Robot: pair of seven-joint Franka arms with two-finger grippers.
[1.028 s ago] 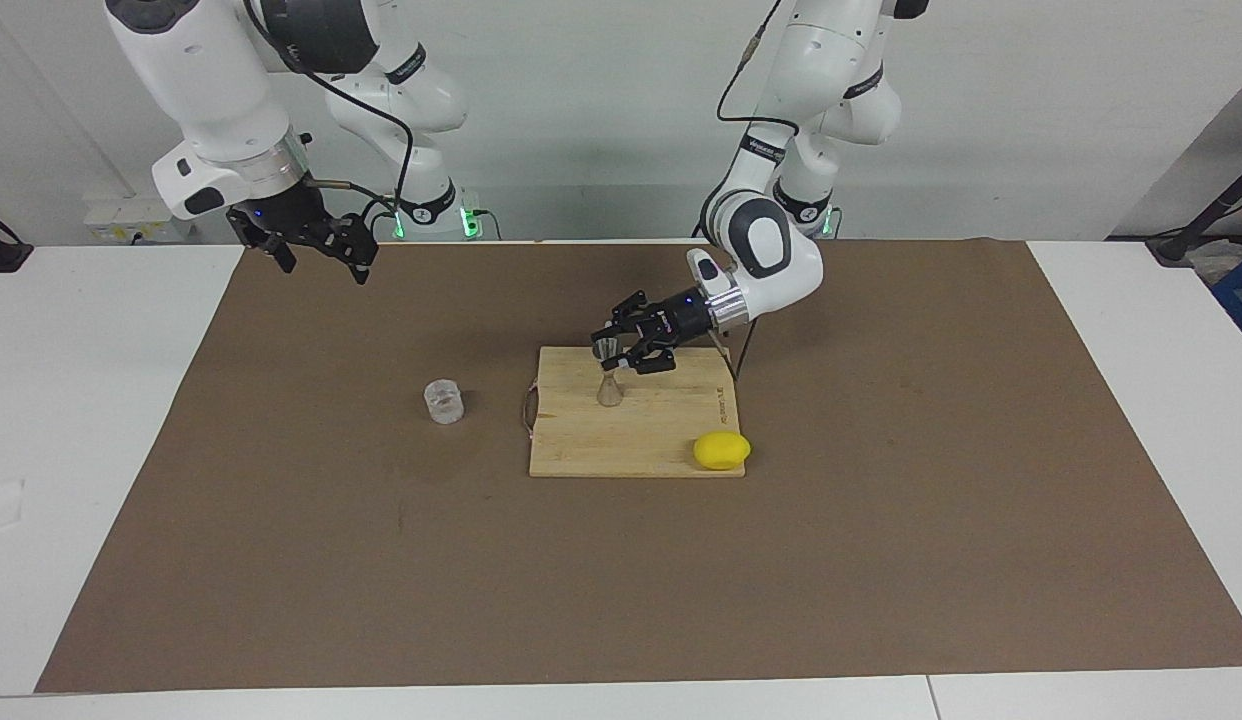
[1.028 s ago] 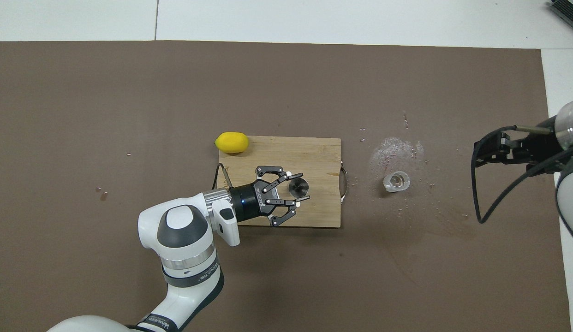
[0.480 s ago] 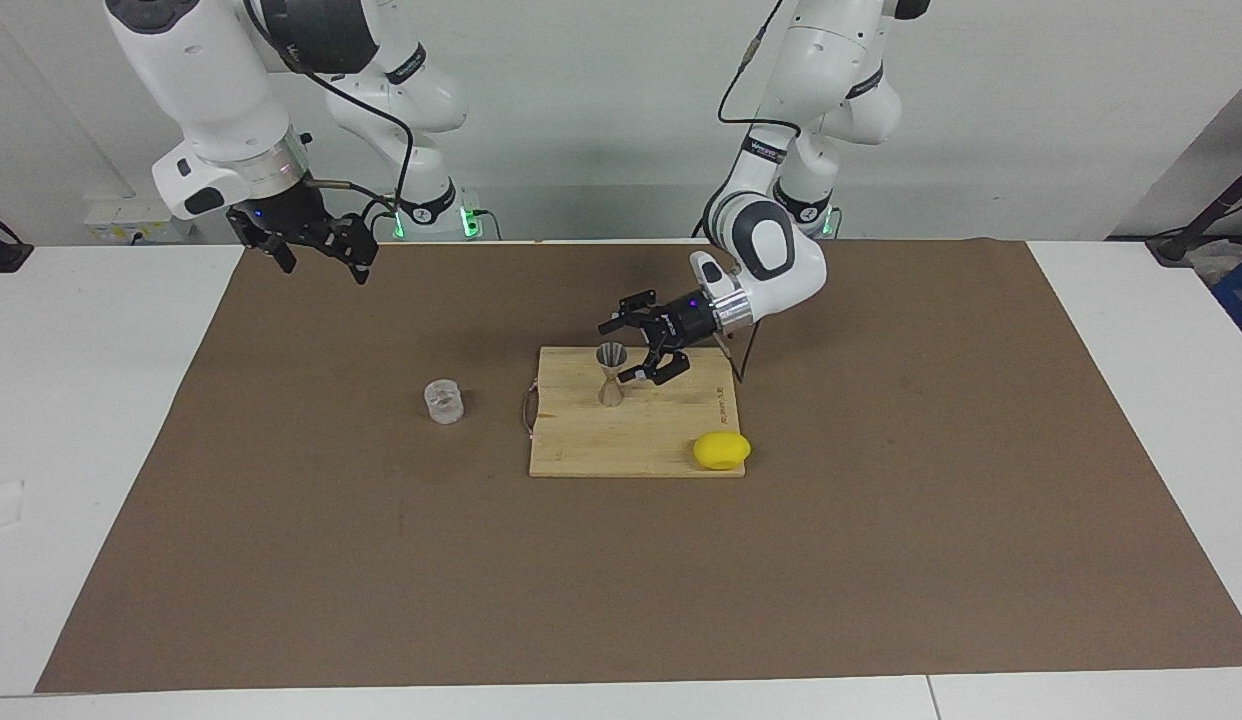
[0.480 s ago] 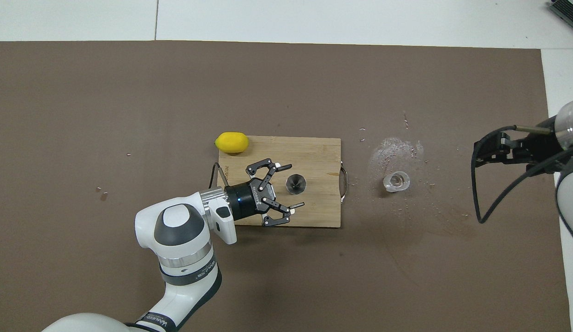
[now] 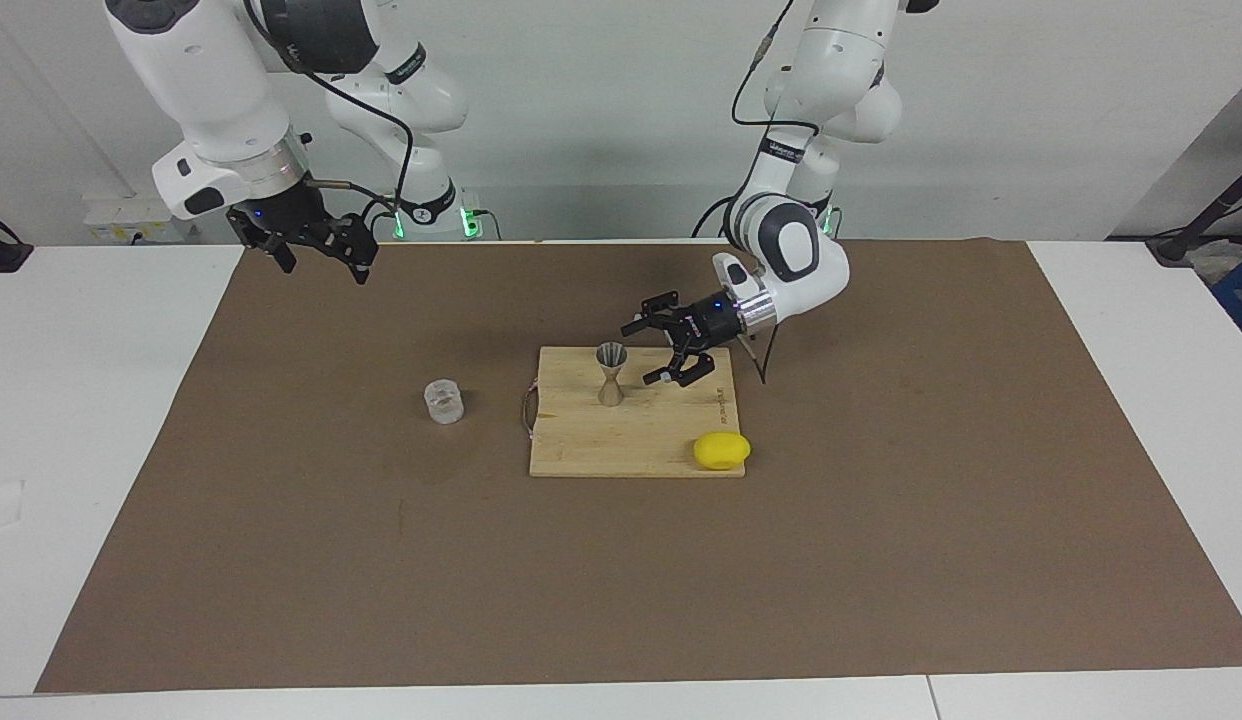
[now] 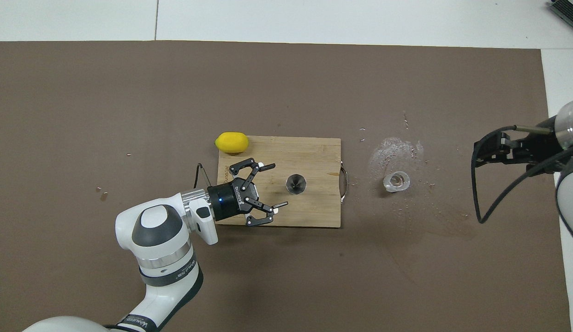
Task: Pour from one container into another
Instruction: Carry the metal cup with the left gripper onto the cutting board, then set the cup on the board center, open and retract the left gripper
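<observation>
Risk for you: left gripper (image 5: 659, 352), fingers spread beside the grey metal hourglass measuring cup (image 5: 610, 373), could topple it.

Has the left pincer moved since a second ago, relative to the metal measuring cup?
Yes. The left pincer, open, has backed off the measuring cup toward the left arm's end of the cutting board; the cup stands free.

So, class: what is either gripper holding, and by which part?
Nothing. The left gripper is open beside the grey metal hourglass-shaped cup; the right gripper waits, empty.
</observation>
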